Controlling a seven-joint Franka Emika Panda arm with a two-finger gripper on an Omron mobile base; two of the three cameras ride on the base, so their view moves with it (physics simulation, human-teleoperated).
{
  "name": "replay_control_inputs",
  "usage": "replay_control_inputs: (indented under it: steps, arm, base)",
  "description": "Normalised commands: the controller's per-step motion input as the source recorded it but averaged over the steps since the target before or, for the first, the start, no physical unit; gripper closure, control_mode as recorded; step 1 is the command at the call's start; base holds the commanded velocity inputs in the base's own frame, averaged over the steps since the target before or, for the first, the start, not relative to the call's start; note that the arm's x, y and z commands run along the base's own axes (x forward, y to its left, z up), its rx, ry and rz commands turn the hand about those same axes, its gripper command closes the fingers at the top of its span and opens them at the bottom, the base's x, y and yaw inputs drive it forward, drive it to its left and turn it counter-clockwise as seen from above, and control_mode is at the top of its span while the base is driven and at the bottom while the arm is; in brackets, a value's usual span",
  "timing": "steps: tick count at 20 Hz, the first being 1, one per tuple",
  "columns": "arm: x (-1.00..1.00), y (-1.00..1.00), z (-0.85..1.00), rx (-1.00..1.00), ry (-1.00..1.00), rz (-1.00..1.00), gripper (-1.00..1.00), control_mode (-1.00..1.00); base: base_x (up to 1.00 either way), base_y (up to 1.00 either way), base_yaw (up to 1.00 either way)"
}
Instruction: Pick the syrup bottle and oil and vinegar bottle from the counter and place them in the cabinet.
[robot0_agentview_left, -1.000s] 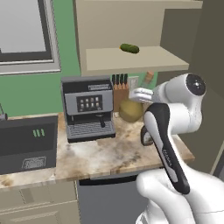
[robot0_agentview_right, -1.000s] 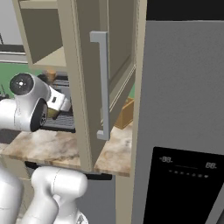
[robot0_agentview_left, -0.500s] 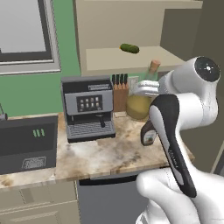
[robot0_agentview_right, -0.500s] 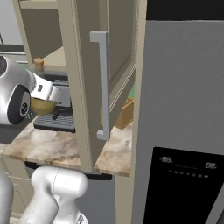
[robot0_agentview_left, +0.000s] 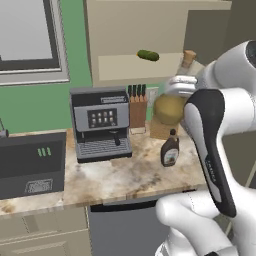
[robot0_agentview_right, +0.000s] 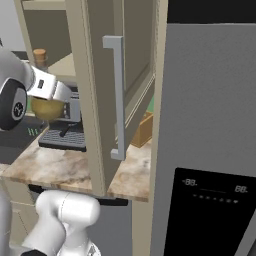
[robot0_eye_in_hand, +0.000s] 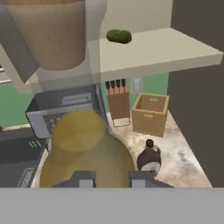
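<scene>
Oil and vinegar bottle (robot0_agentview_left: 170, 107) carried clear of the counter (robot0_agentview_left: 115, 175), upright, long axis vertical, cork-coloured top pointing up level with the front edge of the cabinet (robot0_agentview_left: 150, 30) shelf. Olive-yellow belly hung below shelf height, just in front of the wicker basket (robot0_agentview_left: 162, 129) and beside the knife block (robot0_agentview_left: 137, 107). Fingers (robot0_eye_in_hand: 83, 178) clamped above the belly, one on each side high on the glass in the hand view; gripper (robot0_agentview_left: 182, 88) pressed against the bottle's right side in the left base view. In the right base view, bottle (robot0_agentview_right: 47, 106) seen left of the open cabinet door (robot0_agentview_right: 107, 95), cork just beside the shelf's near corner.

Syrup bottle (robot0_agentview_left: 170, 149) stood upright on the counter, black cap up, directly below the lifted bottle, in front of the basket and well apart from the coffee machine (robot0_agentview_left: 99, 122). Same bottle (robot0_eye_in_hand: 149, 159) seen from above in the hand view, on bare marbled stone right of the yellow belly.

Green pickle (robot0_agentview_left: 148, 55) lay on the shelf, long axis running left to right, toward the middle. Open shelf surface stretched right of the pickle up to the dark side wall. Bare counter lay left of and in front of the syrup bottle, out to the thick pale edge.
</scene>
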Motion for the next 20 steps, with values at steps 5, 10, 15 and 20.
replay_control_inputs:
  steps: [5, 10, 15, 20]
  arm:
    - [0.03, -0.1, 0.46, -0.02, -0.05, 0.0, 1.0, -1.0]
    - [0.12, 0.0, 0.36, -0.06, -0.05, -0.02, 1.0, -1.0]
    - [0.18, 0.0, 0.31, -0.09, -0.03, -0.02, 1.0, -1.0]
    - [0.32, -0.06, 0.18, -0.04, -0.01, -0.02, 1.0, -1.0]
  base:
    - [0.0, 0.0, 0.0]
    - [0.0, 0.0, 0.0]
    - [0.0, 0.0, 0.0]
    - [0.0, 0.0, 0.0]
